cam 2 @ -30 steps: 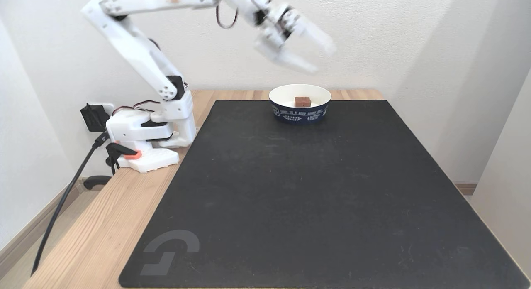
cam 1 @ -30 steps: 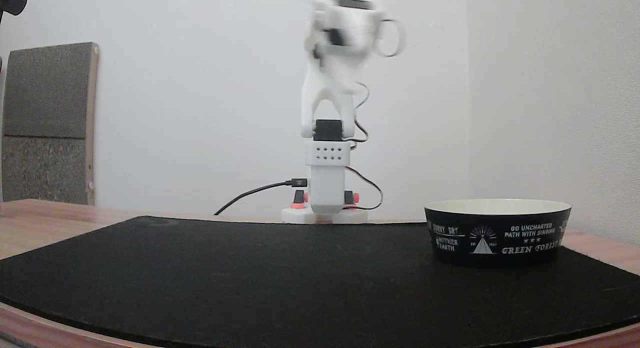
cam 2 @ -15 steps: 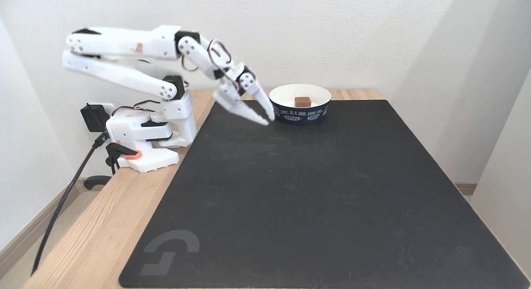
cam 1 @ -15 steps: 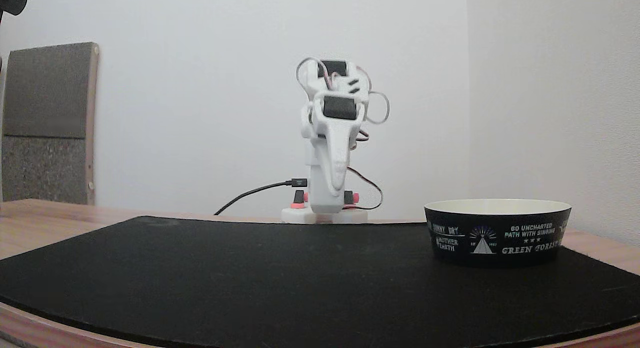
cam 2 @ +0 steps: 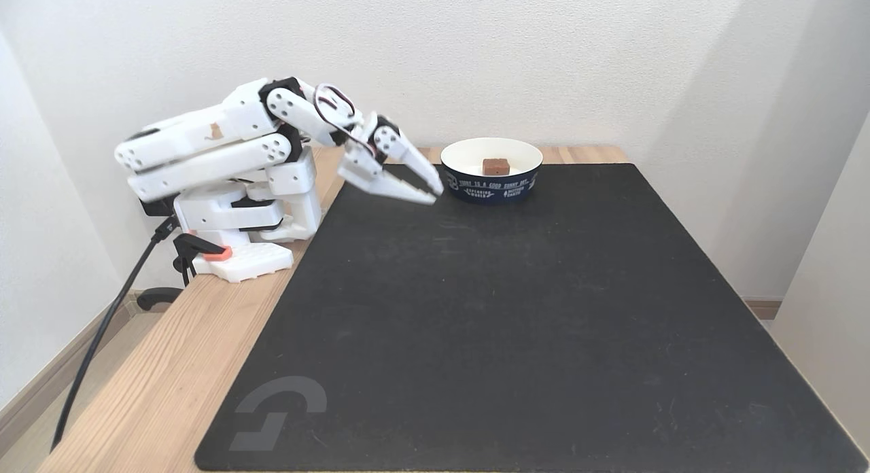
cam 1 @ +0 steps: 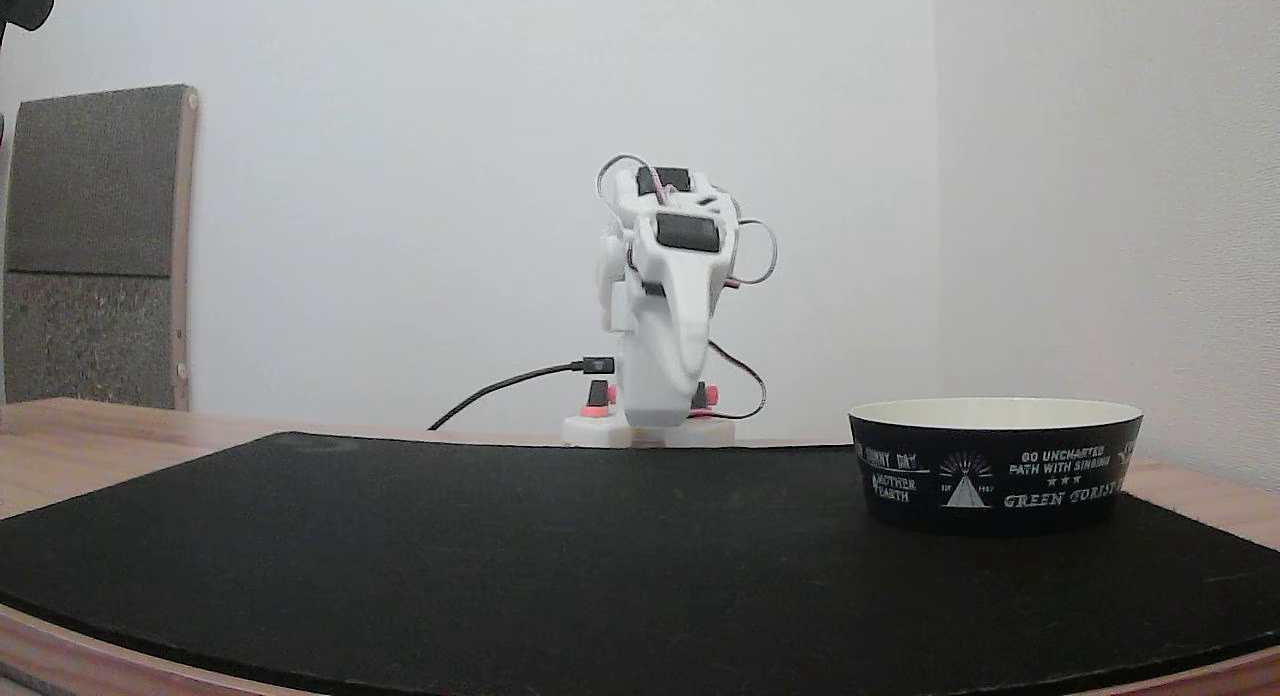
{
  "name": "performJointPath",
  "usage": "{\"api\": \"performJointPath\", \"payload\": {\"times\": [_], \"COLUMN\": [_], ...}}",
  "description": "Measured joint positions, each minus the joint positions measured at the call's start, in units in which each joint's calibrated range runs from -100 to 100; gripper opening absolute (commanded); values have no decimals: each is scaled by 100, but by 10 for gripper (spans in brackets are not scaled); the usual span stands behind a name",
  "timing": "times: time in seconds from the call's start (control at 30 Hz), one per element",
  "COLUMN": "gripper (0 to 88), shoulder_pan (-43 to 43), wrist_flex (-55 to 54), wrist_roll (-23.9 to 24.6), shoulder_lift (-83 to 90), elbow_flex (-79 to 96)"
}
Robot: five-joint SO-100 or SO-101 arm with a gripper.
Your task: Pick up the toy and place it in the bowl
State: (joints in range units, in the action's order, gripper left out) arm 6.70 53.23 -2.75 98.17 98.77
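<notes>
In a fixed view from above the desk's near end, the white arm (cam 2: 211,136) sits folded low at about nine o'clock of the black mat (cam 2: 516,323), its base clamped on the wooden desk (cam 2: 156,391) with a dark cable (cam 2: 102,330) trailing off the edge. From it the tool (cam 2: 430,191) reaches toward three o'clock, hovering just above the mat's far left corner; its two fingers are parted by a narrow gap and grip nothing. Just beside the tool, at its three o'clock, stands the bowl (cam 2: 491,187) at the mat's twelve o'clock edge. The toy (cam 2: 495,166) lies inside it on the cream floor. In a fixed view at desk level, the arm is seen head-on at centre, and the bowl (cam 1: 995,466) stands at its four o'clock, lettering facing the camera.
</notes>
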Motion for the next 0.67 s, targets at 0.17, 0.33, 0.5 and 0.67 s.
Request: {"api": "performJointPath", "payload": {"times": [0.17, 0.33, 0.5, 0.67], "gripper": [51, 51, 51, 51], "shoulder_pan": [-92, -50, -50, -50], "wrist_flex": [17, 17, 17, 17], "wrist_roll": [-10, -10, -10, -10], "shoulder_lift": [50, 50, 50, 50], "elbow_flex": [0, 0, 0, 0]}}
